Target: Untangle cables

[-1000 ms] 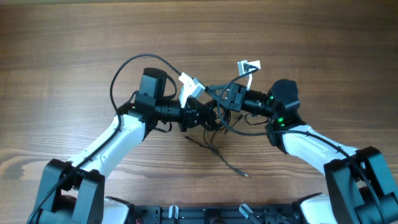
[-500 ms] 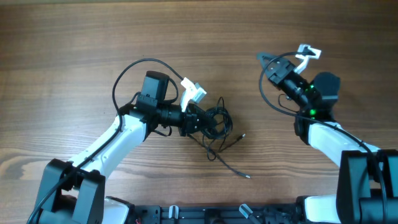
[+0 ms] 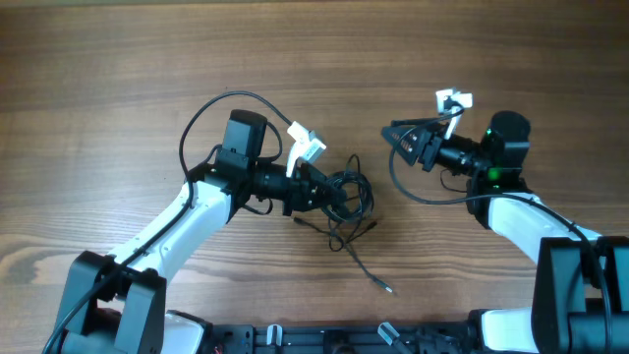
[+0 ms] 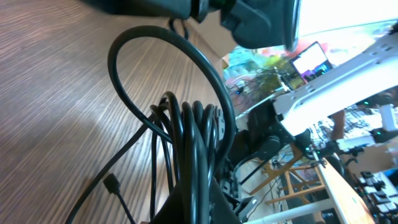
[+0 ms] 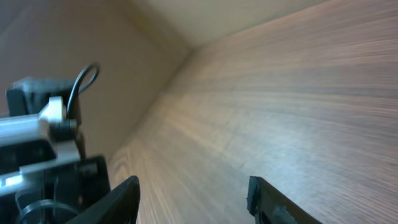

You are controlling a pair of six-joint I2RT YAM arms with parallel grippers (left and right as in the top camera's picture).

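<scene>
On my left, the left gripper (image 3: 316, 190) is clenched on the small coiled bundle of thin black cables (image 3: 346, 195), which is held up above the middle of the brown wooden table (image 3: 118, 59). My left wrist view shows its loops bunched tight. One loose black strand (image 3: 359, 264) trails toward me and ends in a small plug (image 3: 388, 289) on the wood. Well apart to the right, the right gripper (image 3: 397, 139) is released, with nothing between its fingers (image 5: 126, 194).
</scene>
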